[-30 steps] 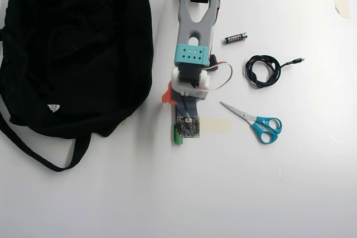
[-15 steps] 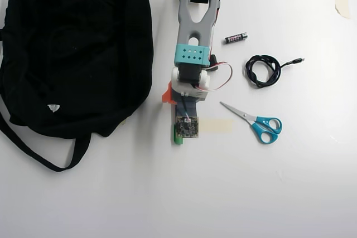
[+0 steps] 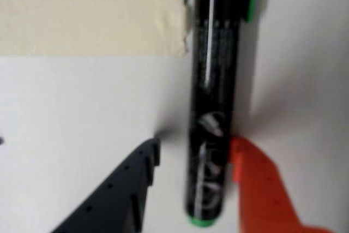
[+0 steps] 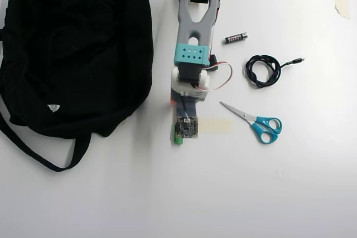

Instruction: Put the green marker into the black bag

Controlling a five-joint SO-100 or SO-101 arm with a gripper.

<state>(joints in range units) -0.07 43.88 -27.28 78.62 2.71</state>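
A black-barrelled, green-capped marker is straddled by the gripper, spread; even closure is advised

Glossy plastic green marker, matt cloth black bag, smooth white table

A green marker, black-barrelled with white print and green at both ends, lies flat on the white table, its length running near to far in the wrist view. The large black bag slumps to its left in the overhead view, straps trailing toward the near edge.
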